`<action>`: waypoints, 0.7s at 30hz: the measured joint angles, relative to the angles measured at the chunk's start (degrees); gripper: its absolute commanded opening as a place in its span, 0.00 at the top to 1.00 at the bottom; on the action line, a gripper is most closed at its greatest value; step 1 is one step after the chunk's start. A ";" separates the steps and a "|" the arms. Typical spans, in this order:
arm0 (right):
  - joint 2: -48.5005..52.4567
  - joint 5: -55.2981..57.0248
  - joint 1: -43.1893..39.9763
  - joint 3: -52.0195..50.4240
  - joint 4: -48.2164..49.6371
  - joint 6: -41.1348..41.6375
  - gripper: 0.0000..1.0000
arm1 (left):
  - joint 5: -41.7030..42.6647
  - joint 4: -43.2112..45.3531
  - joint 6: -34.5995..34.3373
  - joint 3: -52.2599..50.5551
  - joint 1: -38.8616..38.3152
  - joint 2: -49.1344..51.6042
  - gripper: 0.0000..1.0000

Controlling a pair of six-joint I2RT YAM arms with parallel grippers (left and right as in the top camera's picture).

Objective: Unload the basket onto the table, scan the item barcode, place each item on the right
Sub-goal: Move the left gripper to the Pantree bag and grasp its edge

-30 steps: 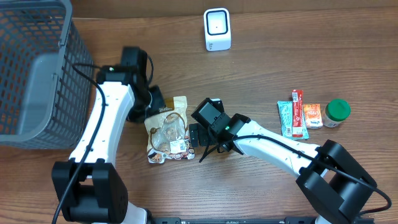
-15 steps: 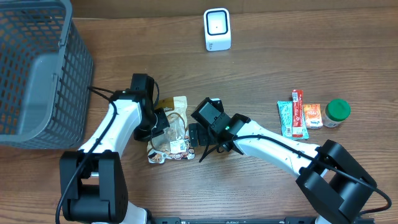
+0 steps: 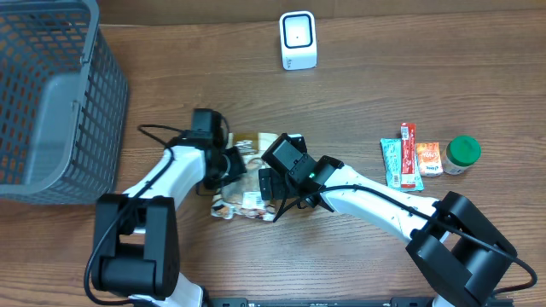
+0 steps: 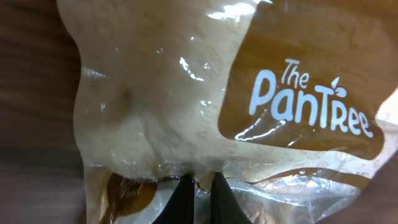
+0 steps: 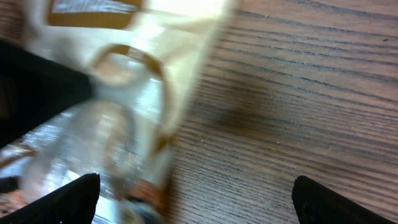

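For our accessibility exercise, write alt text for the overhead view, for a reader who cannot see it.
Two robot arms meet at a tan snack bag on a wooden table; the left gripper is shut against the middle of its face, the right gripper open beside it. A white scanner stands behind, a grey basket at left.

Brown wood-grain table [image 3: 384,77] under soft, even overhead light.

**Op A:** Where can I pass a gripper?
**Op B:** I log bare table [image 3: 375,85] between the scanner [image 3: 298,40] and the packets [image 3: 408,160].
**Op A:** Obstacles?
**Op B:** The basket [image 3: 51,94] walls off my far left. At centre, the left gripper [image 3: 238,163] and right gripper [image 3: 273,196] crowd the snack bag [image 3: 245,203]. The jar [image 3: 463,153] is just beside the packets.
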 measured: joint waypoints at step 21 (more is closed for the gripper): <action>0.02 -0.11 -1.62 -0.07 -2.43 2.19 0.00 | 1.77 -21.42 1.75 16.24 -4.74 -0.28 0.96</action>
